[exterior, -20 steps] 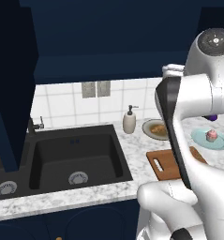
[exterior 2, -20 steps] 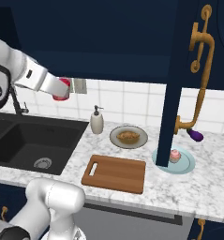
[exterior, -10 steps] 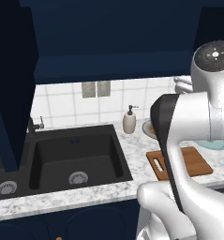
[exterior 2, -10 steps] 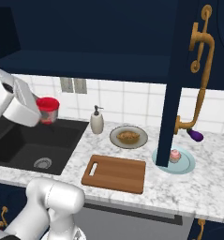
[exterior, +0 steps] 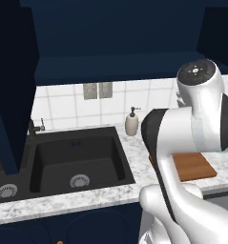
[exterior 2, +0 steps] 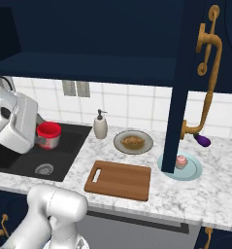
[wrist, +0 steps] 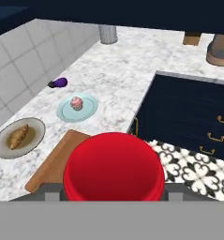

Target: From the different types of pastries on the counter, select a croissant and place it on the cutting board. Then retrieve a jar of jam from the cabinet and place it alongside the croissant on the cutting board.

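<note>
Jam jar [exterior 2: 48,134] sits gripped in the tool [exterior 2: 40,138] — apparently over the sink [exterior 2: 64,148].

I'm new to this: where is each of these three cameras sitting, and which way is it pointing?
Left base view: behind the arm, left side, looking forward and down at the sink; the white arm fills its right.
Right base view: behind, right side, facing the cutting board; the hand grips the jar of jam.
Hand view: on the hand, looking past the jar's lid at the croissant.
Both base views share the soap dispenser.
</note>
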